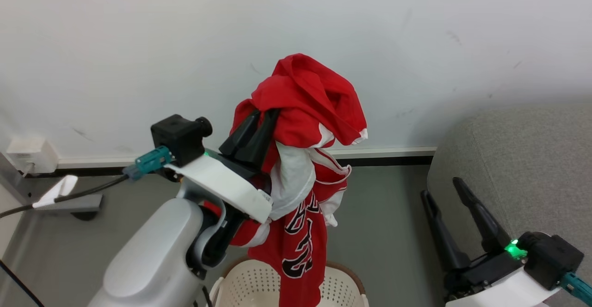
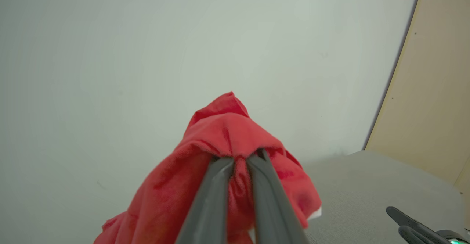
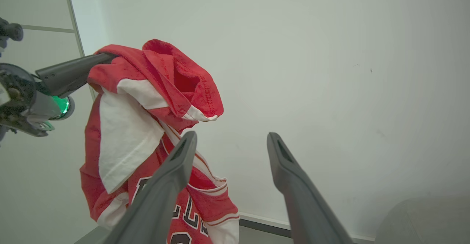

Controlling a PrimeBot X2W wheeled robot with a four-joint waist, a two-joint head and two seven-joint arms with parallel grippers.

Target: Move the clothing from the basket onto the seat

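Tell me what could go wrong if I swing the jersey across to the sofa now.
1. The left gripper pinches only a bunched fold near the top of the jersey; the hanging weight could pull it free mid-swing.
2. Its lower end hangs down over the basket and may catch the rim, dragging it along.
3. The open right gripper stands beside the sofa, in the likely path; the cloth could catch on it.

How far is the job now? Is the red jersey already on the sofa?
Done: the jersey is lifted up from the basket, its lower end hanging over it. In hand: the left tool is shut on it; the right tool is open. Left: carry it to the sofa and release.
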